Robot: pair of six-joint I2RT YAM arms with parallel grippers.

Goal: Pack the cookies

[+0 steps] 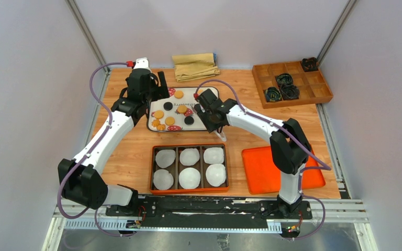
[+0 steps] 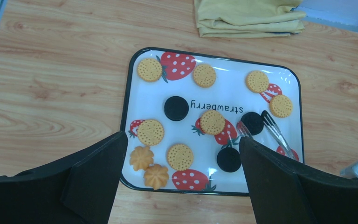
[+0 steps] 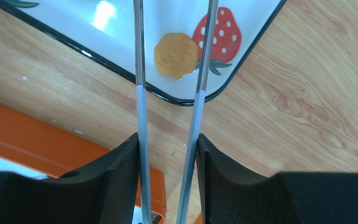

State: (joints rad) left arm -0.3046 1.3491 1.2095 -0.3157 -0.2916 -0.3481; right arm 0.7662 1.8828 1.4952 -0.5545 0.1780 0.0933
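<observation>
Right gripper clamps thin metal tongs straddling a golden swirled cookie at a corner of the strawberry-printed white tray; left gripper gapes wide, empty.

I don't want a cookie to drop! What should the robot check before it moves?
1. Right tool grips the tongs: ok.
2. Tongs tips pinch the black cookie: cannot tell.
3. Left tool open above the strawberry tray: ok.
4. Paper liners in the box are empty: ok.
5. Cookies lie flat on the tray: ok.
</observation>
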